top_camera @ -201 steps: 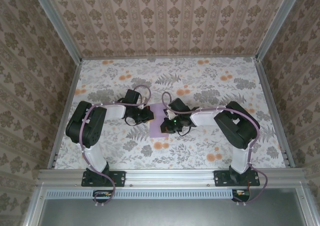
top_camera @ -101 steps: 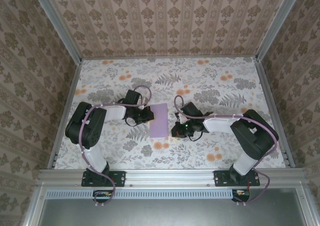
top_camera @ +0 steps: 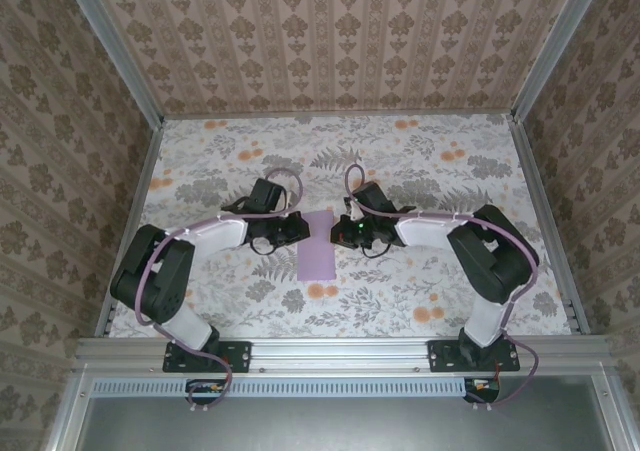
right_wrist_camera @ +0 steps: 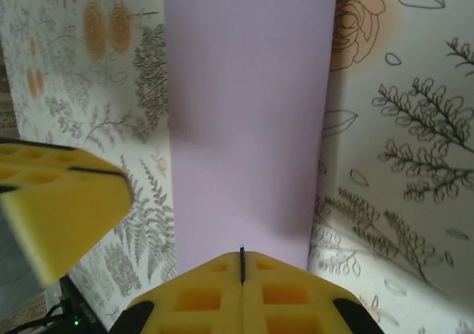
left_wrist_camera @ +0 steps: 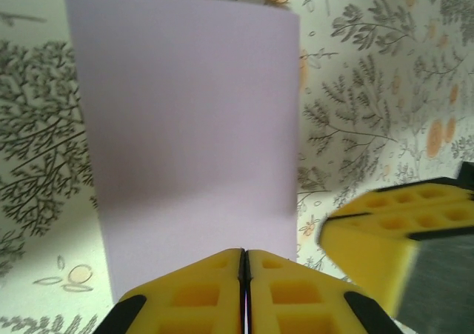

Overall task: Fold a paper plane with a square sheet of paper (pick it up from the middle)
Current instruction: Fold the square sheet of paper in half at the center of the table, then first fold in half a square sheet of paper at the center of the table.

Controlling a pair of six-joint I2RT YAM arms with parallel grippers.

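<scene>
The square sheet of paper [top_camera: 318,245] lies flat in the middle of the floral counter [top_camera: 450,291], between the two arms. From above it shows as a narrow lavender rectangle, longer than it is wide, with its long sides running away from the arm bases. The left hand [top_camera: 297,229] sits at the sheet's left long edge, toward the far end, and the right hand [top_camera: 341,233] faces it from the right long edge, so the two point at each other across the paper. In the left wrist view the left hand [left_wrist_camera: 243,255] has its yellow fingers pressed together with only a thin seam between them, their tips at the near edge of the paper. The right wrist view shows the right hand [right_wrist_camera: 242,254] closed in the same way, its tips at the opposite edge. Whether either hand has the paper's edge nipped between its fingers cannot be told. The sheet's surface looks smooth and unmarked, with soft shadow near each hand.
</scene>
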